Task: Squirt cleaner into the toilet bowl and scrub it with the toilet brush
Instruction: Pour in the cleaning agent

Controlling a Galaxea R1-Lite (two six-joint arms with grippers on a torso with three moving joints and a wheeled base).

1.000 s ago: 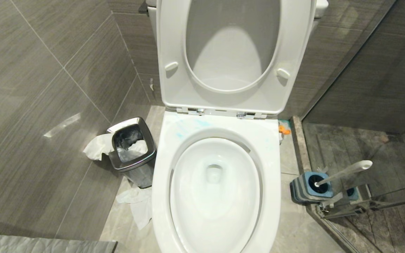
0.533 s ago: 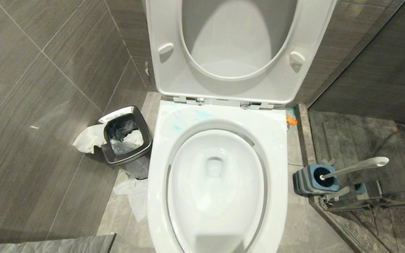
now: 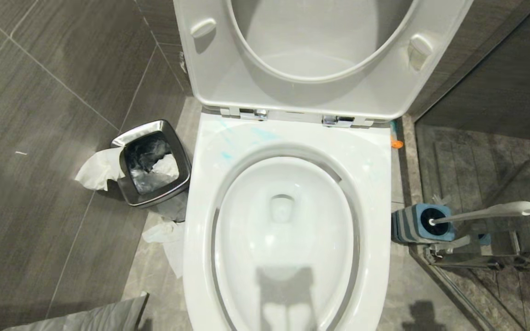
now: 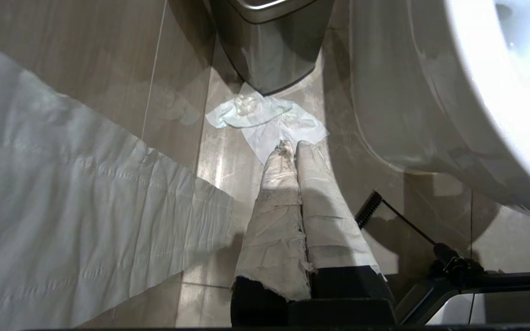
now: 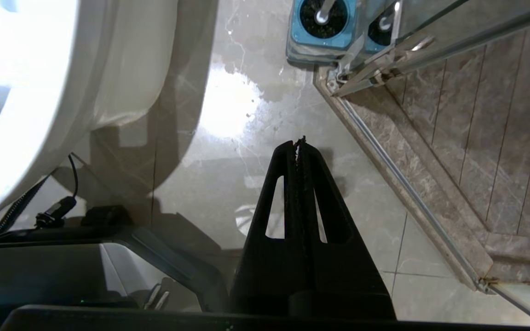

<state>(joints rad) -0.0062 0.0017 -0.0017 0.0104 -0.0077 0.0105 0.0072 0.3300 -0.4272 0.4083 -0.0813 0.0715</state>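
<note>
Clenched on nothing, my right hand (image 5: 298,146) points down at the bare floor (image 5: 228,151) between the toilet bowl (image 5: 30,92) and the shower's glass door (image 5: 430,41), its 2 black fingers pressed together; I judge it sits low there because the toilet brush (image 5: 322,11) is on that side. My left hand (image 4: 292,151), fingers wrapped in pale tape, is likewise closed and empty over a tissue (image 4: 269,122) on the floor by the steel waste bin (image 4: 265,41). Seat and lid stand raised, so the bowl lies open. Cleaner (image 3: 228,154) shows only as faint turquoise smears on the rim. The brush stands head-down in its blue-and-grey holder (image 3: 412,225), handle leaning away from the bowl. The bin holds a dark liner and crumpled paper.
</note>
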